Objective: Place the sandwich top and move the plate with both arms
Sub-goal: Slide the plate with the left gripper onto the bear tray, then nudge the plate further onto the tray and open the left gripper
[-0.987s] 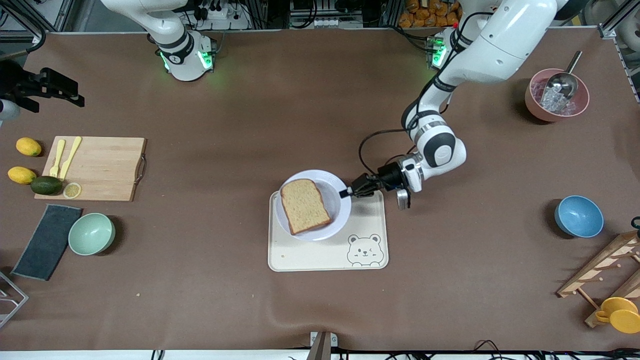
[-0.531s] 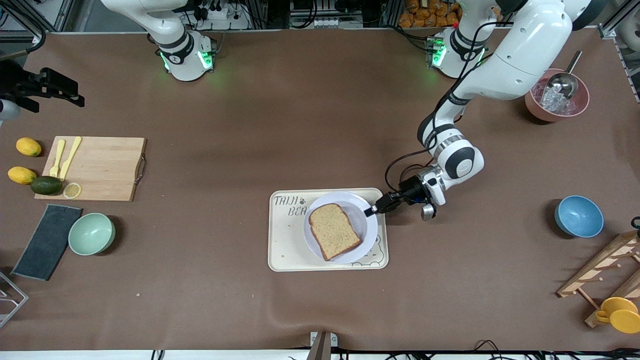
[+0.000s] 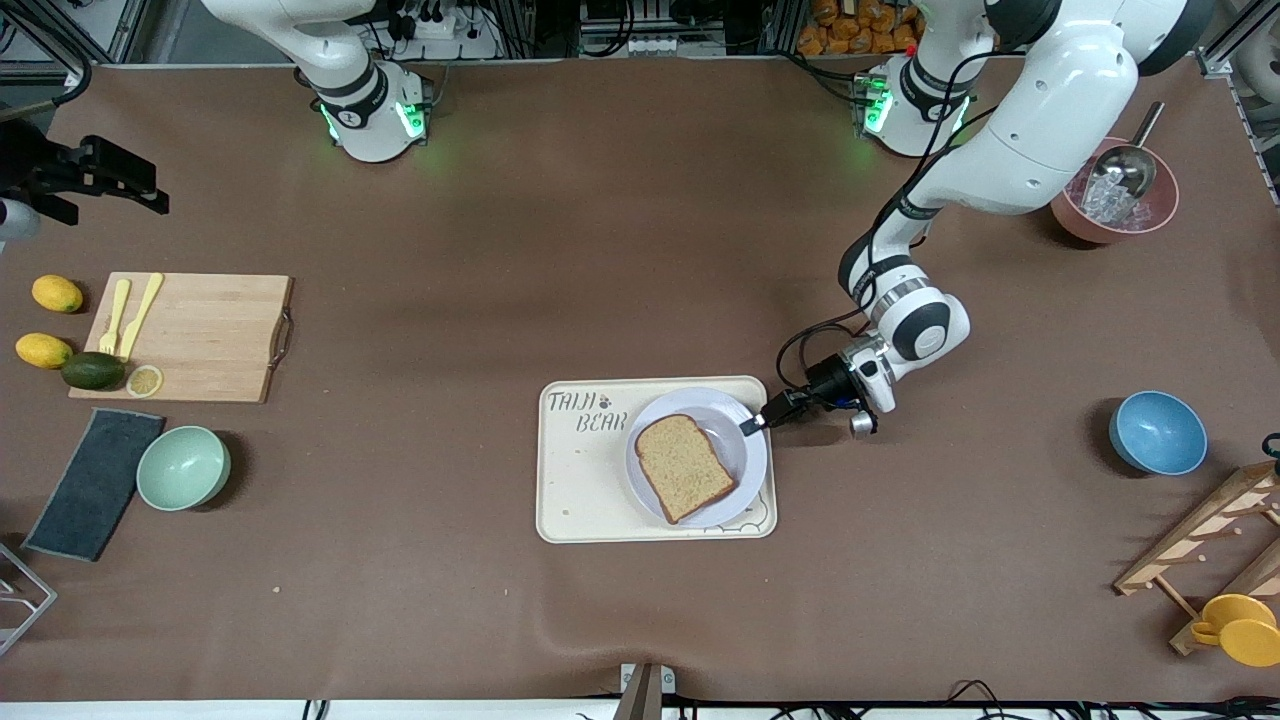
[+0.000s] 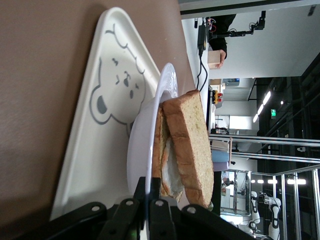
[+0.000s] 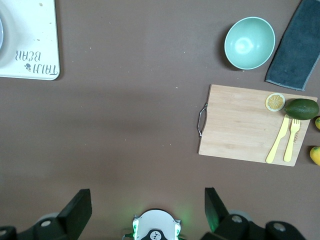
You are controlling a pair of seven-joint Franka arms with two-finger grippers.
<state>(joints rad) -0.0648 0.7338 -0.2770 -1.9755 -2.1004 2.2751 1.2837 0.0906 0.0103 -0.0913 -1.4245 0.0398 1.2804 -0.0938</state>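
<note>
Bread slice (image 3: 686, 467) already atop sandwich on plate (image 3: 748, 468), tray's (image 3: 585, 500) left-arm end. Left pincer (image 3: 752, 425) clamped on plate rim, moving step underway. Right pincer (image 5: 147, 210) wide open, empty, waiting over worktop (image 3: 600, 250). Next, likely: let go.

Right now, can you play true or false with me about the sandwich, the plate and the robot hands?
1. The left hand is pinching the rim of the plate. True.
2. The sandwich top lies on the cutting board. False: it lies on the plate, on top of the sandwich.
3. The plate sits on the bear tray, at the end toward the left arm. True.
4. The right hand is holding the plate too. False: it is open and empty, up over the brown table toward the right arm's end.
5. The green bowl is on the tray. False: it stands on the table beside the dark cloth.
</note>
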